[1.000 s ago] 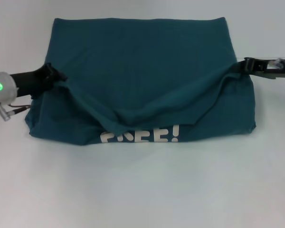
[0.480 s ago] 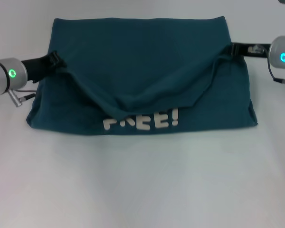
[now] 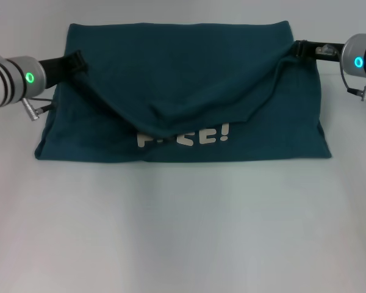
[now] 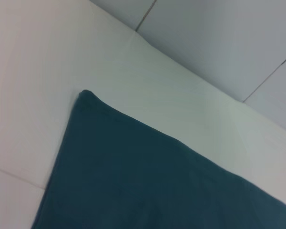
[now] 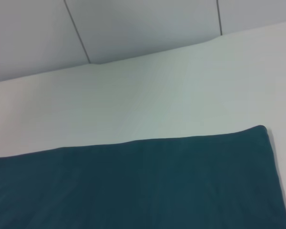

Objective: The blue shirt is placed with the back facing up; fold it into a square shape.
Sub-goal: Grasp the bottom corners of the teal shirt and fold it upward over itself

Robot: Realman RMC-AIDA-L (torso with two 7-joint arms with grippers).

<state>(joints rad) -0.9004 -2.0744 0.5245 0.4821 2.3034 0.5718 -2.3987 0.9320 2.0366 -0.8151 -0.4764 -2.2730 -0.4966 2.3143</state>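
Observation:
The blue shirt [image 3: 183,67] lies across the far half of the white table [image 3: 183,232], its near part folded up and over toward the back. White lettering [image 3: 183,135] shows below the sagging folded edge. My left gripper [image 3: 78,61] is shut on the shirt's folded edge at the left side. My right gripper [image 3: 296,50] is shut on the same edge at the right side. Between them the lifted cloth hangs in a shallow curve. Each wrist view shows only a far corner of the blue shirt [image 4: 148,181] [image 5: 148,186] on the table.
White tabletop stretches from the shirt to the near edge. A pale panelled wall [image 5: 133,28] rises behind the table's far edge.
Both grippers have carried the shirt's edge farther toward the back of the table. The fold now covers more of the shirt, and the lettering sits higher in view.

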